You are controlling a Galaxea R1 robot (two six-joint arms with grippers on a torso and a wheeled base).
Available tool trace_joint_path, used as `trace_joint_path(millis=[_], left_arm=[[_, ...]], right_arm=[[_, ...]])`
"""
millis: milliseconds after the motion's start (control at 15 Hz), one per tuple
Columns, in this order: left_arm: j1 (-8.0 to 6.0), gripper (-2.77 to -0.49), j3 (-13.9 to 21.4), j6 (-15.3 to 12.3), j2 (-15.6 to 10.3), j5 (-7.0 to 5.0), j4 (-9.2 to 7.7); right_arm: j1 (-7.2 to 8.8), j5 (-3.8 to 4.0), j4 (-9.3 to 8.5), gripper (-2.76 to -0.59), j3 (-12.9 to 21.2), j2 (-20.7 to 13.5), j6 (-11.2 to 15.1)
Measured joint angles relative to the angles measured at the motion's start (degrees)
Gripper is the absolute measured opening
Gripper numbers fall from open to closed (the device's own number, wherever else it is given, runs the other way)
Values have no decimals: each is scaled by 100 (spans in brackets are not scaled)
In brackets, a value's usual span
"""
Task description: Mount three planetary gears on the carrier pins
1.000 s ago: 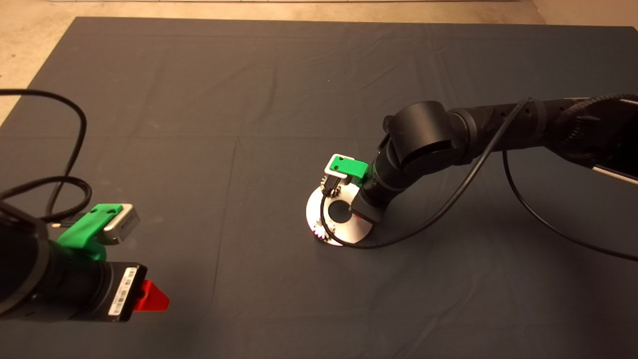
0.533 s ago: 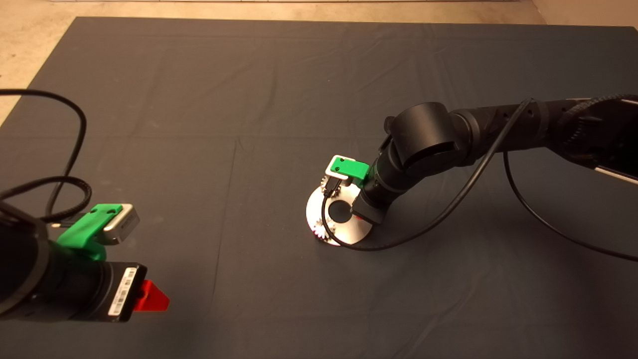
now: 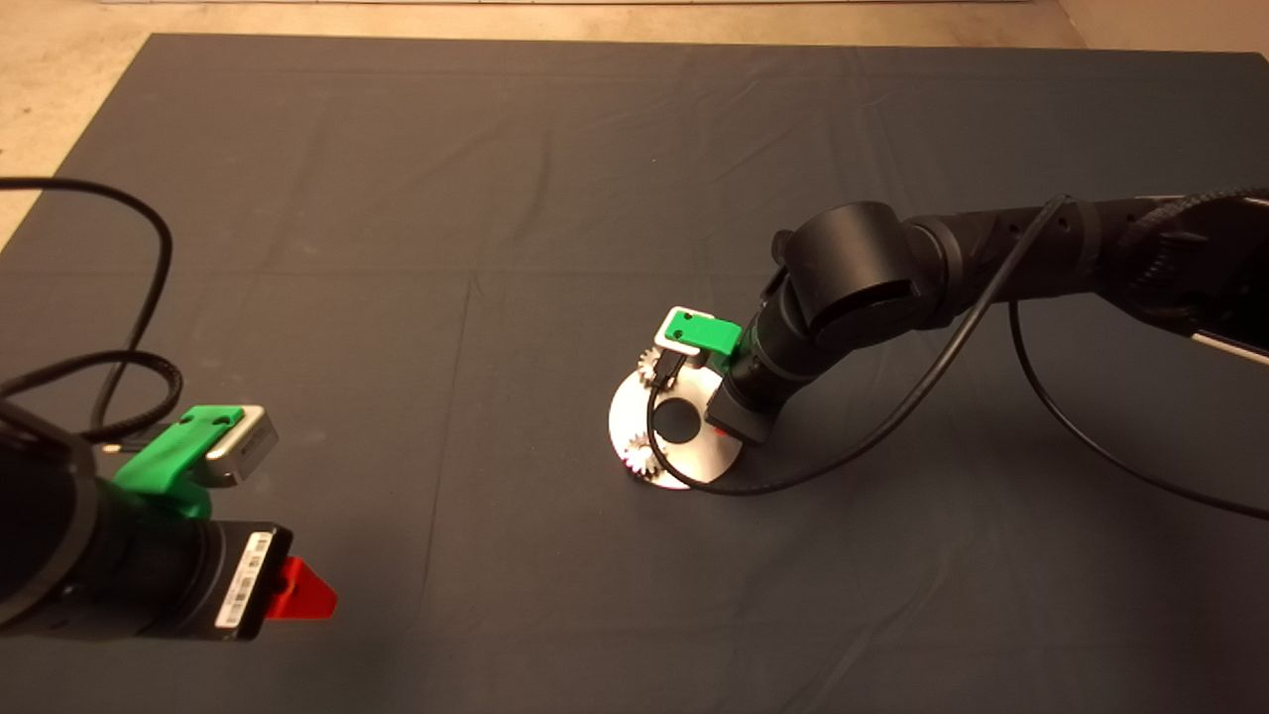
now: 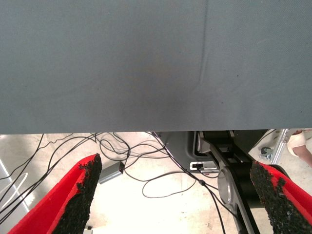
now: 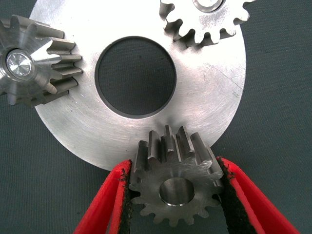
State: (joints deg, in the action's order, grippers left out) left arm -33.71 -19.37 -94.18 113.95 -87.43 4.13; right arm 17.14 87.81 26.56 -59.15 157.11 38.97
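A big dark mat (image 3: pixel 397 198) was spread flat, with a few soft creases seen in it. A strip of pale sandy floor (image 3: pixel 59 89) was seen past the far edge and the far left corner of the mat. In the left wrist view, more pale floor (image 4: pixel 161 195) was shown beyond the mat's edge. Thin black wires (image 4: pixel 122 151) were tangled on it. A black stand with a round silver part (image 4: pixel 229 180) was seen there too.

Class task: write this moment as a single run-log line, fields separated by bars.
right tool: shut on third gear at disc rim | seated gears: two | left tool: open, parked lower left
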Motion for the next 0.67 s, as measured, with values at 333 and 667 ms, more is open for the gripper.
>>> trace_joint_path(millis=[333, 667], left_arm=[[0, -108, 0, 0, 0, -1, -2], [0, -108, 0, 0, 0, -1, -2]], right_arm=[[0, 1, -20, -228, 2, -17, 0], [-6, 1, -52, -228, 5, -17, -11]])
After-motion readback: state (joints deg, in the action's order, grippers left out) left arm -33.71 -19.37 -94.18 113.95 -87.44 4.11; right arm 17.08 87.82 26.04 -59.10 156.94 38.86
